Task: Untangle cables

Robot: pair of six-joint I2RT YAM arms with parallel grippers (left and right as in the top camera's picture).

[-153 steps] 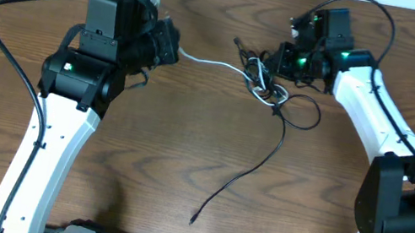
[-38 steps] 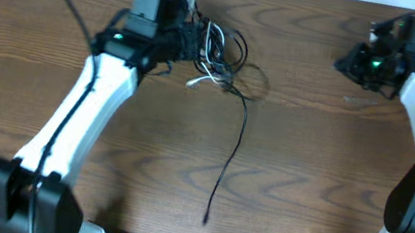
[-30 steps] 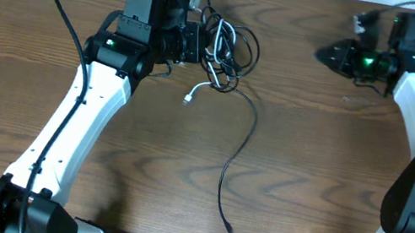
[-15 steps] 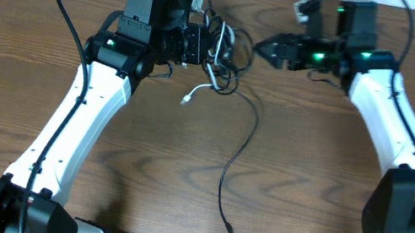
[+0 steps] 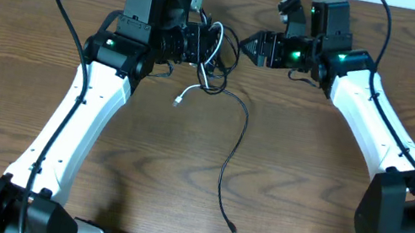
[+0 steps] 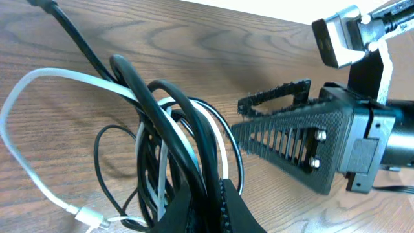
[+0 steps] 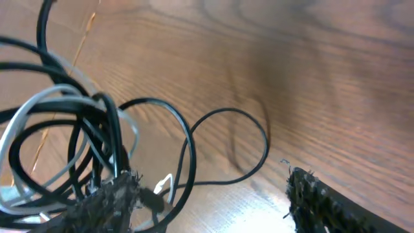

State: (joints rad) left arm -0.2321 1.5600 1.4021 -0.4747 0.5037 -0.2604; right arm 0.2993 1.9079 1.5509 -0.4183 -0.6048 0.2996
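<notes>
Black cable (image 5: 223,171) trails from its plug near the table's (image 5: 319,213) front edge up to a far-side tangle with the white cable (image 5: 179,100). The left gripper (image 6: 206,197) is clamped on the black loops, perhaps the white too. The wrist views show the right gripper (image 7: 213,204) gaping just beside the tangle.

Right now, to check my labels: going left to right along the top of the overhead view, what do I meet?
left gripper → cables → right gripper
</notes>
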